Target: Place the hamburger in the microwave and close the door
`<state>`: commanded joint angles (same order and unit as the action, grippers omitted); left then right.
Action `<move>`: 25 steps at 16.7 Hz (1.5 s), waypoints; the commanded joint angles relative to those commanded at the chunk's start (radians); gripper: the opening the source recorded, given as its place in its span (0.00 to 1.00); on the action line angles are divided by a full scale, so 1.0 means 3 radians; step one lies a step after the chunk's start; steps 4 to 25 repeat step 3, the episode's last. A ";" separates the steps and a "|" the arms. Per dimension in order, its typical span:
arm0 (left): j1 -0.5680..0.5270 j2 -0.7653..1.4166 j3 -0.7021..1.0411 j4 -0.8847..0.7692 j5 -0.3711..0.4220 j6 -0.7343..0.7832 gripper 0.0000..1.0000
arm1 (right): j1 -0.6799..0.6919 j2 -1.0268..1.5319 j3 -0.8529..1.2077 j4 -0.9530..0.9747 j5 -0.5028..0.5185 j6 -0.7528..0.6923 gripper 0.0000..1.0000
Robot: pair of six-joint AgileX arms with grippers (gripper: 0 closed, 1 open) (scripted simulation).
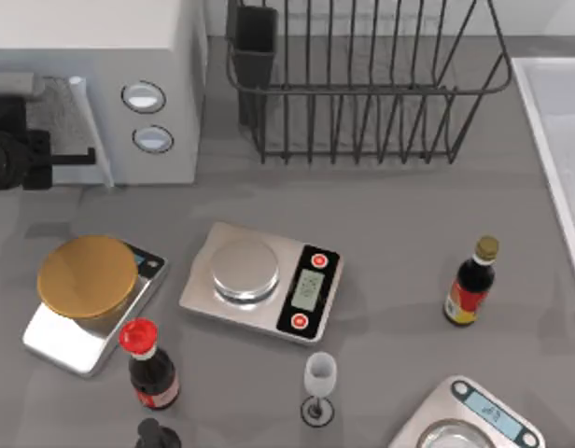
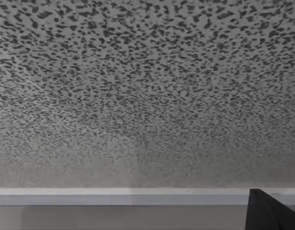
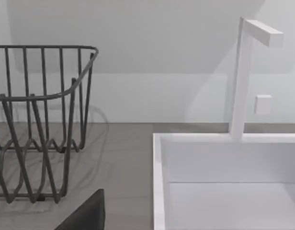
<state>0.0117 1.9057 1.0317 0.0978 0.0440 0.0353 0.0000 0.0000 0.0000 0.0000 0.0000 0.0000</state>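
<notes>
Evidently door-closing is done: the left hand (image 1: 12,159), grip state unclear, sits against the microwave's (image 1: 129,56) door (image 1: 90,131), now shut.

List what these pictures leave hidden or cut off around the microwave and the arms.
- Hamburger: nowhere to be made out.
- Microwave cavity: top view, hidden by the closed door and the left arm.
- Left claw: top view, cut by the edge; finger state unclear.
- Right claw: right wrist view, just a dark corner.
</notes>
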 joint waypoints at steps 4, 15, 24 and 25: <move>-0.0006 0.0080 0.0077 -0.0016 -0.0006 0.0000 0.00 | 0.0000 0.0000 0.0000 0.0000 0.0000 0.0000 1.00; -0.0006 0.0080 0.0077 -0.0016 -0.0006 0.0000 0.00 | 0.0000 0.0000 0.0000 0.0000 0.0000 0.0000 1.00; -0.0006 0.0080 0.0077 -0.0016 -0.0006 0.0000 0.00 | 0.0000 0.0000 0.0000 0.0000 0.0000 0.0000 1.00; -0.0006 0.0080 0.0077 -0.0016 -0.0006 0.0000 0.00 | 0.0000 0.0000 0.0000 0.0000 0.0000 0.0000 1.00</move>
